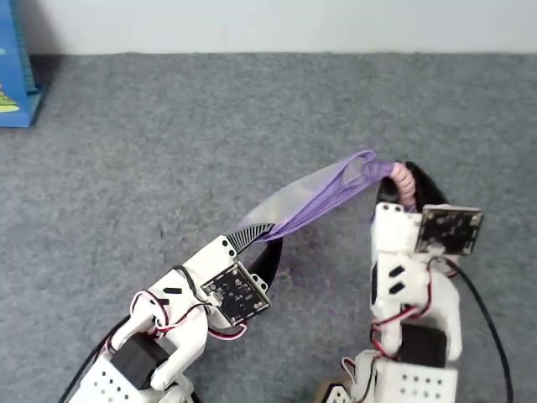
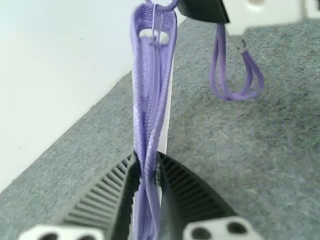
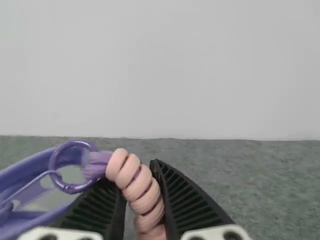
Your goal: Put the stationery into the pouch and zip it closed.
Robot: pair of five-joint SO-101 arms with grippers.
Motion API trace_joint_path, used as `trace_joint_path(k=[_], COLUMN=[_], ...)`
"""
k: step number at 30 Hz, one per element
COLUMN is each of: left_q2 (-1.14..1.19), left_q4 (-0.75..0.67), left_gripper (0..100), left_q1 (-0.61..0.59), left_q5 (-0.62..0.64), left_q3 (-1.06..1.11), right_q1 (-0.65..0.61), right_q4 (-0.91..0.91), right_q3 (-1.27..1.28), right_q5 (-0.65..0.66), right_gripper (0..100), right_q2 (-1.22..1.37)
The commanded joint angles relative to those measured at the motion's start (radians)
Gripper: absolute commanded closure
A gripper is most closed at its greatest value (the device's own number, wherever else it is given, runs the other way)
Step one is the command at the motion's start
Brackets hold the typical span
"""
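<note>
A translucent purple pouch hangs stretched in the air between the two arms, above the grey mat. My left gripper is shut on its near end, and the left wrist view has the zipper edge clamped between the jaws of that gripper. My right gripper is shut on a pink coiled pull that joins a purple ring at the pouch's far end. A purple strap loop dangles below that end. Whether stationery is inside the pouch cannot be told.
A blue box stands at the back left edge of the grey mat. A white wall runs along the far side.
</note>
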Motion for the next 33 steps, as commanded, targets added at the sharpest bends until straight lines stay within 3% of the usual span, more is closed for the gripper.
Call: trace_joint_path(k=[1, 6, 14, 25, 33], left_q2=[-0.002, -0.002, -0.002, -0.002, -0.002], left_q4=[0.017, 0.017, 0.017, 0.014, 0.009], left_gripper=[99, 99, 99, 99, 99], left_q1=[-0.021, -0.021, -0.023, -0.028, -0.127], left_q5=[-0.008, -0.008, -0.008, -0.008, -0.002], left_q3=[-0.016, -0.016, -0.016, -0.019, -0.07], right_q1=[0.107, 0.17, 0.265, 0.18, 0.081], right_q4=[-0.136, -0.288, -0.3, -0.176, -0.022], right_q3=[-0.017, -0.021, -0.11, -0.101, -0.097], right_q5=[-0.025, -0.023, -0.055, -0.049, 0.041], right_gripper=[99.1, 99.1, 99.1, 99.1, 99.1], right_q2=[0.116, 0.277, 0.424, 0.337, 0.309])
